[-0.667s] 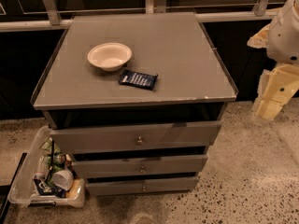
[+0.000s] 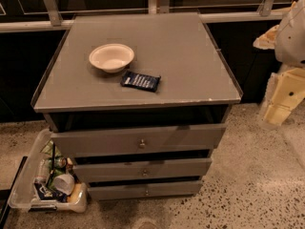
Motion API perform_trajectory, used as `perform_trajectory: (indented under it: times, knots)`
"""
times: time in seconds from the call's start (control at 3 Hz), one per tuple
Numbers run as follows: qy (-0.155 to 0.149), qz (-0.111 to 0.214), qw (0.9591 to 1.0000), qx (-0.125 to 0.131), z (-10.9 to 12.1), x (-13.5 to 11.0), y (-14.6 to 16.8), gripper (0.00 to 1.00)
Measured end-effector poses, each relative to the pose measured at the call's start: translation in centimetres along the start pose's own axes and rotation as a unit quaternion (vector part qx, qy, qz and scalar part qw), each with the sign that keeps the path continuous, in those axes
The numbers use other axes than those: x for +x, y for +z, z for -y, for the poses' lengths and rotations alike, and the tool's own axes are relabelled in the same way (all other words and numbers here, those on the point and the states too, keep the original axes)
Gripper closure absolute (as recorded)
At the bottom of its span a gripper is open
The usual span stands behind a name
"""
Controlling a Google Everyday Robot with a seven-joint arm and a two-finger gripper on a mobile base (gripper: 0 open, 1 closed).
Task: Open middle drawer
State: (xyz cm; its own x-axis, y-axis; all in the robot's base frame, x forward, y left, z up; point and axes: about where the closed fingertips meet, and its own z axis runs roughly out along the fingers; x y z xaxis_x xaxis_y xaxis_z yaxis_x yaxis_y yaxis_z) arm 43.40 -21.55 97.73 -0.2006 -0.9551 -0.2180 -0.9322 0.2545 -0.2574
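The grey cabinet [image 2: 143, 97] has three drawers. The middle drawer [image 2: 181, 167] is the second grey front, with a small round metal knob [image 2: 144, 172] at its centre. Its front sits between the taller top drawer [image 2: 95, 141] and the slim bottom drawer [image 2: 119, 191], with dark gaps above and below it. None of its inside shows. My gripper [image 2: 280, 101], cream-coloured, hangs at the far right below the white arm [image 2: 291, 30]. It is well to the right of the cabinet, above the floor and apart from all the drawers.
A white bowl [image 2: 111, 57] and a dark blue packet [image 2: 140, 80] lie on the cabinet top. A clear plastic bin [image 2: 19, 194] with cups and wrappers stands on the speckled floor left of the drawers. A metal rail [image 2: 28, 26] runs behind the cabinet.
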Motion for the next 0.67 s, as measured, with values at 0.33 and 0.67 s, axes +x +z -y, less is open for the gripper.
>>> perform_trajectory:
  times: [0.33, 0.67]
  knots:
    - [-0.019, 0.035, 0.9992, 0.005, -1.6, 0.7, 1.0, 0.00]
    - [-0.046, 0.084, 0.9951, 0.022, -4.4, 1.5, 3.5, 0.00]
